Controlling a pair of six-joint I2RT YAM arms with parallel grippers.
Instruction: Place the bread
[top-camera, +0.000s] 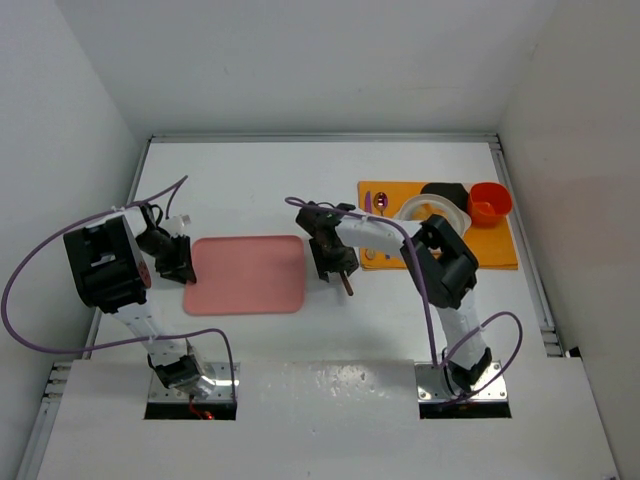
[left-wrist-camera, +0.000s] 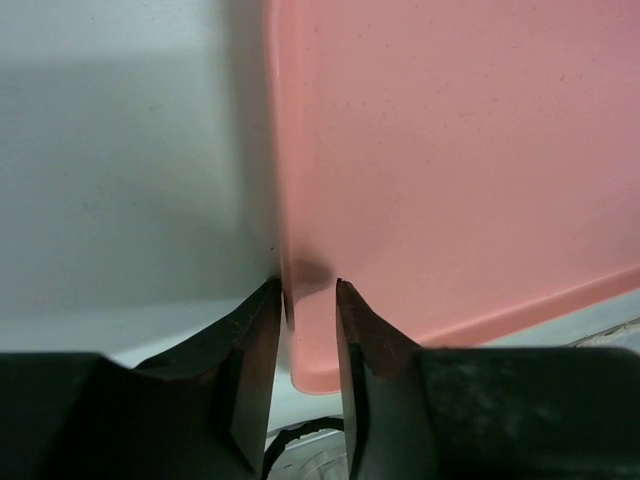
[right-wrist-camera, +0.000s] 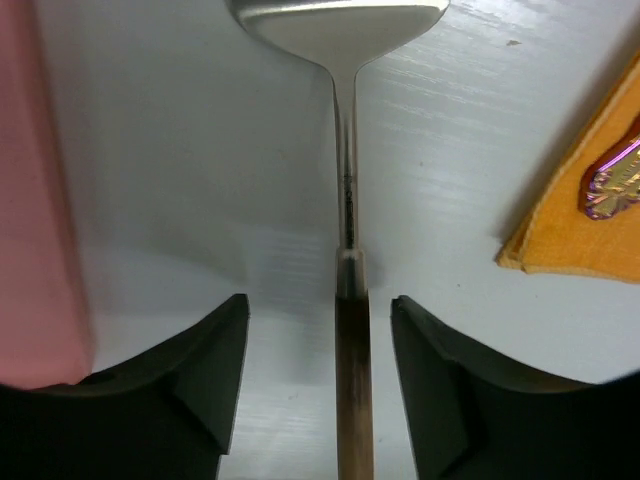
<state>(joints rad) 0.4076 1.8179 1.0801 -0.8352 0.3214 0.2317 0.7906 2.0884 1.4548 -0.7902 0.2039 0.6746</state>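
Note:
The bread shows in no view; it is hidden or out of view. My left gripper (top-camera: 180, 262) (left-wrist-camera: 308, 290) is shut on the near left edge of a pink cutting board (top-camera: 247, 273) (left-wrist-camera: 450, 150) that lies on the white table. My right gripper (top-camera: 330, 255) (right-wrist-camera: 318, 300) is open, its jaws wide on either side of the wooden handle of a spatula (right-wrist-camera: 353, 380), not touching it. The spatula's metal blade (right-wrist-camera: 340, 20) points away from the gripper, and its handle end (top-camera: 347, 287) sticks out below the gripper in the top view.
An orange mat (top-camera: 500, 245) (right-wrist-camera: 590, 230) at the right holds a purple spoon (top-camera: 380, 203) (right-wrist-camera: 615, 180), a white plate (top-camera: 432, 210), a black object (top-camera: 445, 192) and an orange-red bowl (top-camera: 489, 202). White walls enclose the table.

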